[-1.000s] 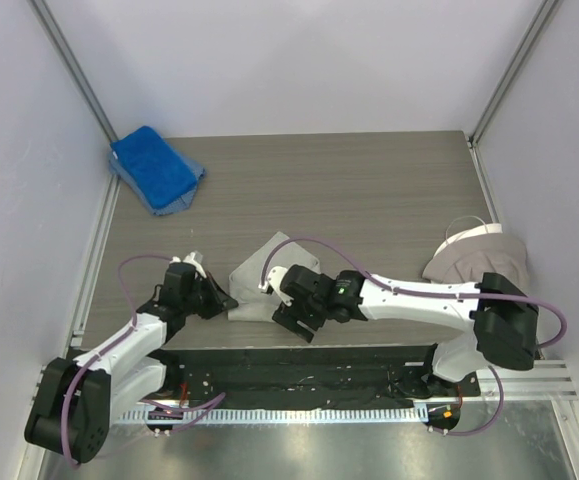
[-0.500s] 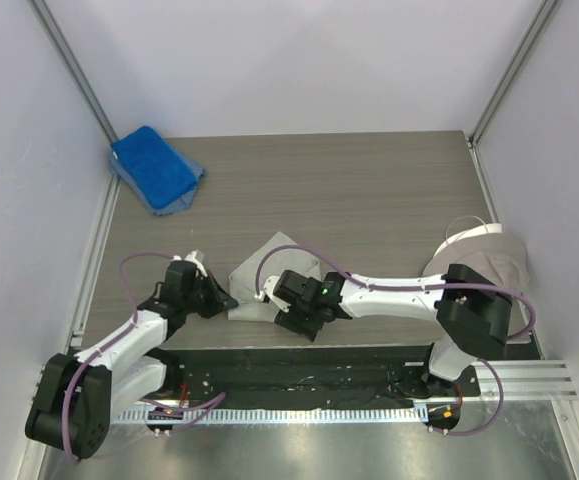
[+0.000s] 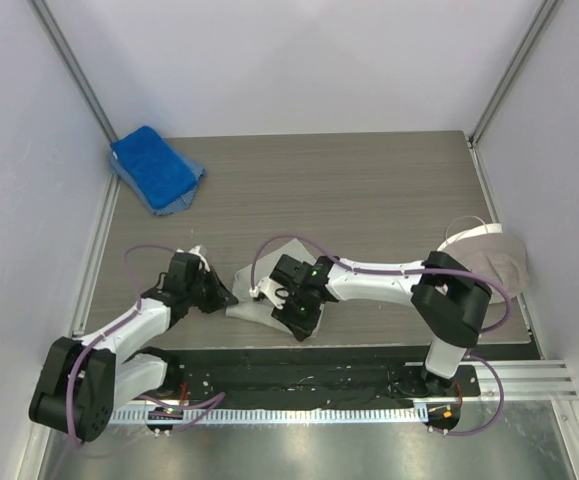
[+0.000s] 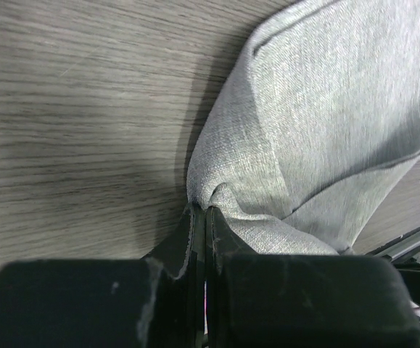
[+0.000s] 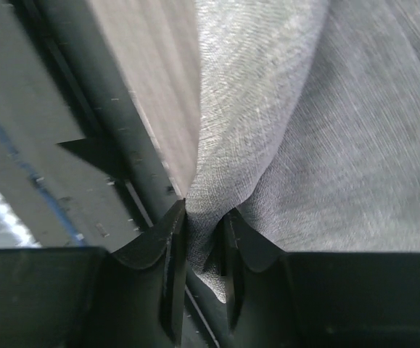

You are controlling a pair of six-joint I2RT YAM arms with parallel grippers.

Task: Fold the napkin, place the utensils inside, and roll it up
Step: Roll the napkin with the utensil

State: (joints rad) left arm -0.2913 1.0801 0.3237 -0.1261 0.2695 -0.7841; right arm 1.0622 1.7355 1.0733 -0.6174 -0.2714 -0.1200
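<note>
The light grey napkin (image 3: pixel 249 292) lies bunched at the table's near edge between my two grippers. My left gripper (image 3: pixel 226 297) is shut on its left corner; in the left wrist view the cloth (image 4: pixel 326 109) fans out from the pinched tips (image 4: pixel 206 209). My right gripper (image 3: pixel 295 318) is at the napkin's near right corner. In the right wrist view a fold of the cloth (image 5: pixel 304 109) is pinched between its narrowed jaws (image 5: pixel 206 210), just above the table's edge. The utensils are out of view.
A bright blue towel (image 3: pixel 155 168) lies at the far left corner. A beige-grey cloth with a white edge (image 3: pixel 491 258) sits at the right side, behind the right arm. A black rail (image 3: pixel 319 362) runs along the near edge.
My right gripper came down to the napkin's near corner and its jaws closed in on the cloth. The napkin shifted only slightly. The left gripper kept its hold.
</note>
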